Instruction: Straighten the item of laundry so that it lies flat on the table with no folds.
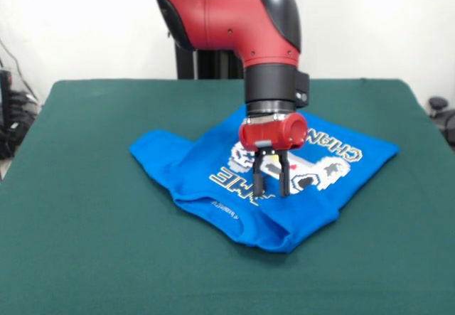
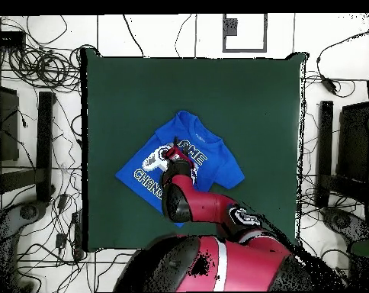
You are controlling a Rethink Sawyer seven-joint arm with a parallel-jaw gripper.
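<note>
We are seeing the shirt (image 1: 213, 187) lying near the middle of the table (image 1: 85, 244), print side up, with the white controller and lettering showing. It is not lying flat: the collar side is lying along the front edge, one sleeve is sticking out to the picture's left in the front view, and the cloth is turned askew to the table's edges. From overhead we are reading the shirt (image 2: 210, 172) as a skewed blue patch, collar towards the far side, with green cloth showing all round it.

The arm (image 1: 242, 16) is reaching down over the print. The gripper (image 1: 271, 187) is pointing down at a slant, its two black fingers (image 1: 259, 176) standing slightly apart with a narrow gap between them, tips at or just above the cloth by the controller picture. They are not pinching any fabric. Overhead, the gripper (image 2: 174, 151) is sitting over the print, mostly hidden by the arm
</note>
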